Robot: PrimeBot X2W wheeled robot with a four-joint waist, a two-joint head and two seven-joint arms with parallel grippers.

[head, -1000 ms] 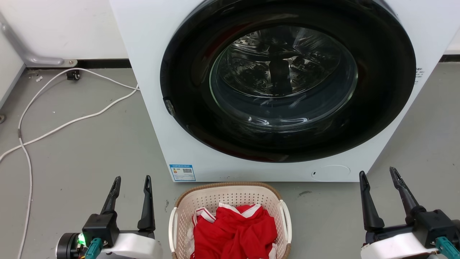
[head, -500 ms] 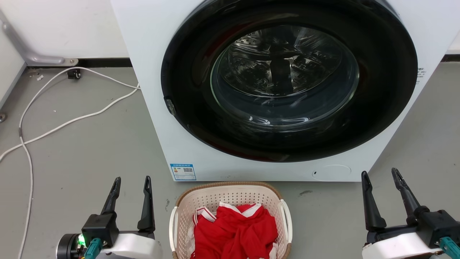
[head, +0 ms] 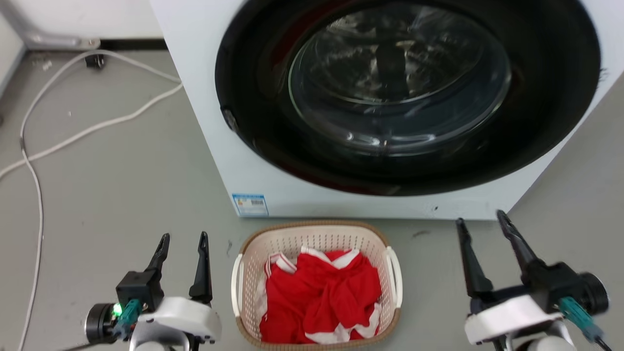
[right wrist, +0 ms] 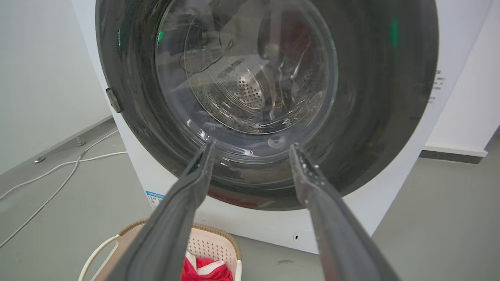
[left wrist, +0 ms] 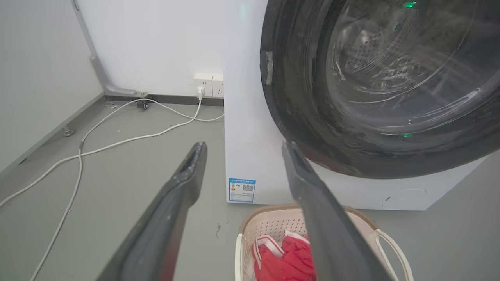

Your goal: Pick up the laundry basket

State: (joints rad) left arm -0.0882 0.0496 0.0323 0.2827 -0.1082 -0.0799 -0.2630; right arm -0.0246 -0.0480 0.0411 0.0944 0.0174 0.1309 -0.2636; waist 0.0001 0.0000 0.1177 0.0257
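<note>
1. Cream-white perforated plastic under a brown woven-look rim: laundry basket (head: pixel 317 242), standing on the grey floor (head: pixel 122 195) just in front of the washing machine (head: pixel 204 97); not yet gripped or lifted.
2. Heaped inside: red garment (head: pixel 321 297) with white trim, covering most of the bottom.
3. Spread and holding nothing: left hand (head: pixel 184 235), near the basket's left handle (head: pixel 236 282) but apart from it.
4. Likewise spread and holding nothing: right hand (head: pixel 479 217), well apart from the right handle (head: pixel 396 278); farther off than the other.
5. Possible fault, uneven reach: one side likely met first; light basket then apt to be shoved sideways across the smooth floor, or tipped.
6. Possible fault, poor purchase: thin curved handles against long tapered fingers; risk of slipping off, or of pinching only the flexible wall and bowing it.
7. Possible fault, tilt on lifting: unequal heights apt to roll the garment to one side, or to spill it.
8. Possible fault, collision: little room behind the basket; forward drift apt to knock the rim, or a fingertip, against the glass door (head: pixel 390 73).
</note>
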